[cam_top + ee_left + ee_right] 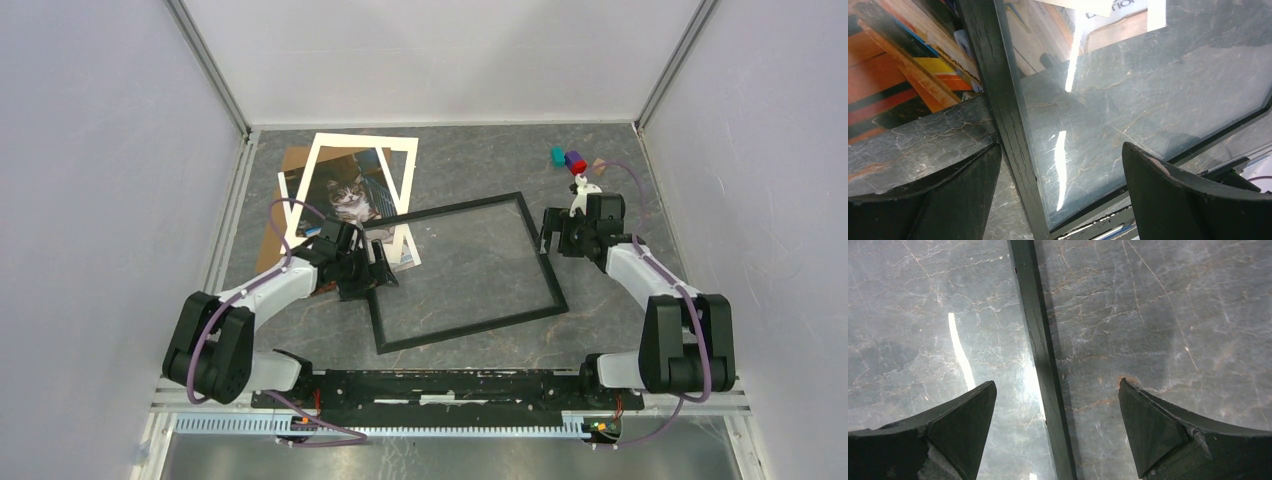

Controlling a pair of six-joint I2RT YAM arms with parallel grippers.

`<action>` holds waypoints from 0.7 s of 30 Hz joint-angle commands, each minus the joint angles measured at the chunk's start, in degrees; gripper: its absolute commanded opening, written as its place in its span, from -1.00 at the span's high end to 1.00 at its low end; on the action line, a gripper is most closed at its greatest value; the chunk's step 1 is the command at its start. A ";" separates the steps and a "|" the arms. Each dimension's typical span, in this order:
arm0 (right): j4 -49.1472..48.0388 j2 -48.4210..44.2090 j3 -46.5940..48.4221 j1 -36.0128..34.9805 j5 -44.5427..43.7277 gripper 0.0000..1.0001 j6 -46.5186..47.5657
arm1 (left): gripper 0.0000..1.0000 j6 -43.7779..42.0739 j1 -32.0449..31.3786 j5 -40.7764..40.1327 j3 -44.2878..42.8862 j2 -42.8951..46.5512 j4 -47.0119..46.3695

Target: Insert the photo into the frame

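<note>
The black frame point(470, 330) lies flat mid-table, skewed, with a clear pane point(1128, 90) in it. The cat photo point(347, 196) lies behind its left corner, under a white mat point(365, 141) and over a brown board point(291, 165). My left gripper point(372, 262) hangs open astride the frame's left edge point(1000, 105); one finger is outside it and one over the pane. The photo's bookshelf corner point(903, 55) shows just beyond. My right gripper point(548, 238) is open astride the frame's right edge point(1034, 315). Neither gripper point(1061, 147) point(1057, 381) holds anything.
Small coloured blocks point(570, 160) sit at the back right, just beyond the right wrist. Enclosure walls stand close on both sides and at the back. A black rail point(450, 385) with the arm bases runs along the near edge.
</note>
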State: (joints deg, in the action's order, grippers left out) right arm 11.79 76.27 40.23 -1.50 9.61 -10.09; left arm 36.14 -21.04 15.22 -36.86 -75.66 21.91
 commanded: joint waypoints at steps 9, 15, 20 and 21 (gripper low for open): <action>-19.58 8.22 -7.24 1.04 14.40 -0.26 -4.74 | -0.84 6.38 -1.32 4.11 -0.15 -4.69 -8.47; -25.39 1.89 -17.13 1.05 11.82 -0.19 -9.09 | -0.77 10.74 -6.88 4.16 -4.29 -4.36 -8.80; -21.43 -5.77 -21.03 3.34 7.23 -0.22 -10.45 | -0.78 14.65 -13.75 -0.65 -9.42 -2.65 -7.54; -21.18 -7.56 -22.27 3.95 6.32 -0.23 -10.86 | -0.79 15.18 -14.93 -1.46 -10.52 -2.69 -7.37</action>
State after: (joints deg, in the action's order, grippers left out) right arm -12.97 73.60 21.37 1.78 13.65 -16.43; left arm 44.25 -30.68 11.99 -40.01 -79.88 20.88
